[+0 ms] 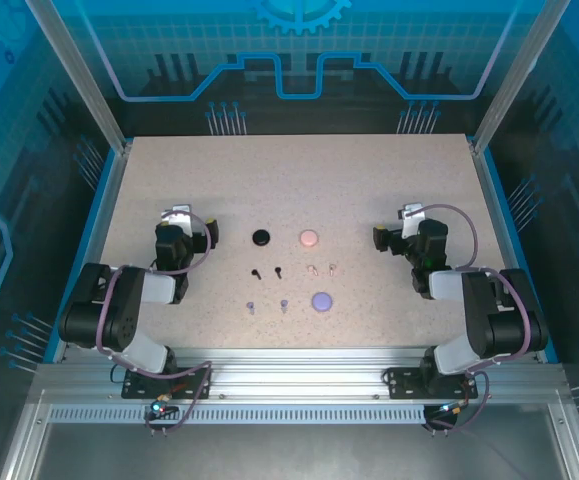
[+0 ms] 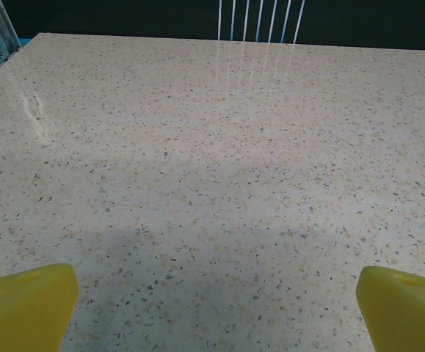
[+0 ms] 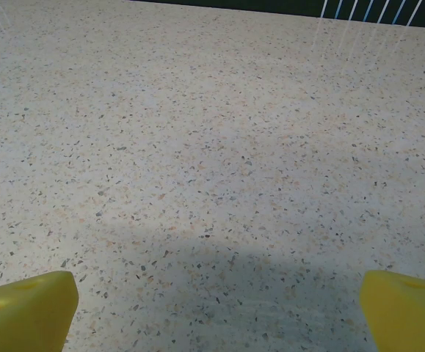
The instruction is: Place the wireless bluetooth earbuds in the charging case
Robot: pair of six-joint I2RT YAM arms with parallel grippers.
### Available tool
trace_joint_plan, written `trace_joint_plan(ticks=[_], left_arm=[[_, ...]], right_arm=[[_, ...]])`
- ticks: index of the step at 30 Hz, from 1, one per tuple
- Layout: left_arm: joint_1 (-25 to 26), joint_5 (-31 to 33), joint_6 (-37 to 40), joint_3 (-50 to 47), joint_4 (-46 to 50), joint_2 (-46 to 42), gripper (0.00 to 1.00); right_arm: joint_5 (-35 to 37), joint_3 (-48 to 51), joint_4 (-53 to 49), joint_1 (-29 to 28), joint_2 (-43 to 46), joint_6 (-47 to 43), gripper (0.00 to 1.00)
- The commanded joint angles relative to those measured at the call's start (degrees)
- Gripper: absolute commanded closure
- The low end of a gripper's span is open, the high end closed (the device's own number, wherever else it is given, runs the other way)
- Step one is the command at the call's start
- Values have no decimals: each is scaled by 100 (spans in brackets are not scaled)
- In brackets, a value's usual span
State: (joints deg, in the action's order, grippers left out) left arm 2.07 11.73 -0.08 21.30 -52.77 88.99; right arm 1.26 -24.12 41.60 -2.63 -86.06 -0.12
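Task not started as far as the pics show: all six buds lie loose on the table (image 1: pixel 369 180), none in a case. Black earbuds (image 1: pixel 255 271) sit at centre of the top view, just below the black case (image 1: pixel 260 237). Pink earbuds (image 1: pixel 313 268) are to their right, below the pink case (image 1: pixel 309 238). Purple earbuds (image 1: pixel 251 307) are lower, w/ the purple case (image 1: pixel 320 300) to their right. Left gripper (image 1: pixel 177 214) is mid-left and right gripper (image 1: pixel 410 213) mid-right, both well apart from the buds. Both are spread wide & hold nothing: in each wrist view the yellow fingers (image 2: pixel 21 304) sit in the bottom corners w/ bare speckled tabletop between. So all six insertions are left to do. Hard to make out: buds are too tiny to tell stem direction or which is L vs R. Cases read as flat round discs, so can't tell if lids are open or shut, and no sockets are visible. In the top view, cables & wrist housings partly cover the jaws.
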Motion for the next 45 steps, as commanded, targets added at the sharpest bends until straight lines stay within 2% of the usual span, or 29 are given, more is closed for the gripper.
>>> trace_joint_plan(ticks=[1, 31, 33, 35, 41, 45], left_arm=[[-48, 47, -89, 18, -17, -35, 1], [-92, -20, -148, 27, 12, -43, 1], [-109, -225, -97, 75, 93, -47, 1], [-212, -855, -11, 183, 337, -63, 1], [-188, -795, 8, 158, 285, -66, 1], [-145, -611, 15, 284, 710, -320, 1]], right_arm=[[12, -120, 52, -38, -16, -61, 0], [-86, -129, 49, 16, -16, -35, 0], [-90, -131, 31, 10, -20, -33, 0], [-91, -135, 32, 10, -24, -34, 0], [-40, -120, 57, 3, -9, -28, 0], [244, -609, -1059, -29, 360, 43, 0]])
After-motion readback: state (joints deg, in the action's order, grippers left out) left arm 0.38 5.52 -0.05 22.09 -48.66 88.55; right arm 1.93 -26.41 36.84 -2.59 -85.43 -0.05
